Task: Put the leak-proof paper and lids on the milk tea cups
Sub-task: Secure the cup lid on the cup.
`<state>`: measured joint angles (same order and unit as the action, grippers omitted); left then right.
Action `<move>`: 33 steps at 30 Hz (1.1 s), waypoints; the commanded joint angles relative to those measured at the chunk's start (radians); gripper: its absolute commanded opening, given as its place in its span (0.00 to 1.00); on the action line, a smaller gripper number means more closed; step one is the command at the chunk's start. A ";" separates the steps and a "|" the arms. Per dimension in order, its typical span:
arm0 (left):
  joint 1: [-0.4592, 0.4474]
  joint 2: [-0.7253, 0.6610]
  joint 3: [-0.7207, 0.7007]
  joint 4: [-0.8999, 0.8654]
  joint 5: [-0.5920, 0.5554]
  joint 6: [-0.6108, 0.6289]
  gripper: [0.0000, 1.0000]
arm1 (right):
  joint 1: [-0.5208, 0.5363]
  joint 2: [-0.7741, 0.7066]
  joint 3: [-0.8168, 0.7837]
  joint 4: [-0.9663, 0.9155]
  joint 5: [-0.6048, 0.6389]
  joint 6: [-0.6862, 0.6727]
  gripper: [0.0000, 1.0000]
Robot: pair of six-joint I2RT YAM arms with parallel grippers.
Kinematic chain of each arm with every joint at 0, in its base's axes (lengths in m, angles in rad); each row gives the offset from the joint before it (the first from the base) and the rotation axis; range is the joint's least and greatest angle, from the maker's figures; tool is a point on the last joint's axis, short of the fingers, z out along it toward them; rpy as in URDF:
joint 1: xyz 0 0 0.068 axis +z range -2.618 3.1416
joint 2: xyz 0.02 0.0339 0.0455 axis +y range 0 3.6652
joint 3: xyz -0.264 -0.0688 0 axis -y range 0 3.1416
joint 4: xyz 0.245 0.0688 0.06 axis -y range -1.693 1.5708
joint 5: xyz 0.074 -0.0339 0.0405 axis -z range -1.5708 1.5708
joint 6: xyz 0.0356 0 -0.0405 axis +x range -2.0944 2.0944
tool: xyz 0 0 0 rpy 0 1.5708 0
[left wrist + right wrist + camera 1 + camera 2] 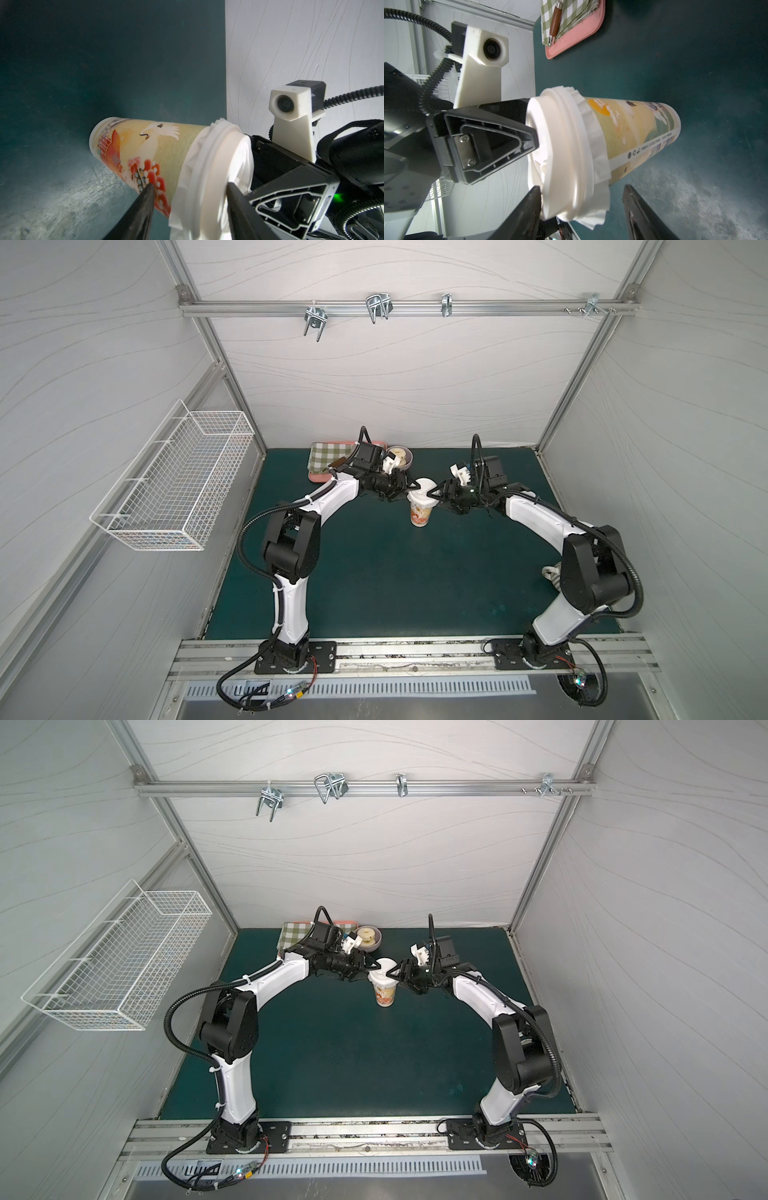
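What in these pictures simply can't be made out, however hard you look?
- Inside the cup: the lid covers it in every view.
- Middle of the leak-proof paper: under the lid; only its edge shows.
- Cup's lettering, right wrist view: too small.
- Contents of the bowl, top views: too small.

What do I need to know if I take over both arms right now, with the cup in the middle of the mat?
Grippers: left gripper open, straddling the rim of the lid, one finger on the lid's top, the other beside the cup. The right gripper is open and straddles the rim from the opposite side.
Things: cup upright on the green mat; leak-proof paper over its mouth, crinkled edge showing under the lid.
Done: paper on, lid over it.
Left: probably just check the lid sits evenly, then back both arms off without tipping the cup.
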<state>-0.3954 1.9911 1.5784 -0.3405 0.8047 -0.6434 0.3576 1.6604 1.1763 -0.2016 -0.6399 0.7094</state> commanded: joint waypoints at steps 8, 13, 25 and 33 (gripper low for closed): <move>-0.008 0.030 0.019 -0.063 -0.026 0.025 0.56 | -0.016 0.069 -0.075 -0.002 0.037 -0.014 0.61; -0.008 0.034 0.018 -0.066 -0.026 0.027 0.56 | -0.028 0.087 -0.093 -0.006 0.045 -0.022 0.59; -0.008 0.025 0.018 -0.074 -0.030 0.033 0.56 | -0.040 0.021 0.066 -0.073 0.021 -0.068 0.69; -0.010 0.021 0.017 -0.074 -0.031 0.033 0.56 | -0.048 0.071 0.120 -0.048 -0.007 -0.042 0.71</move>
<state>-0.3965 1.9915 1.5784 -0.3477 0.8013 -0.6312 0.3141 1.6978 1.2728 -0.2333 -0.6430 0.6586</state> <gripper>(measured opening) 0.557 0.711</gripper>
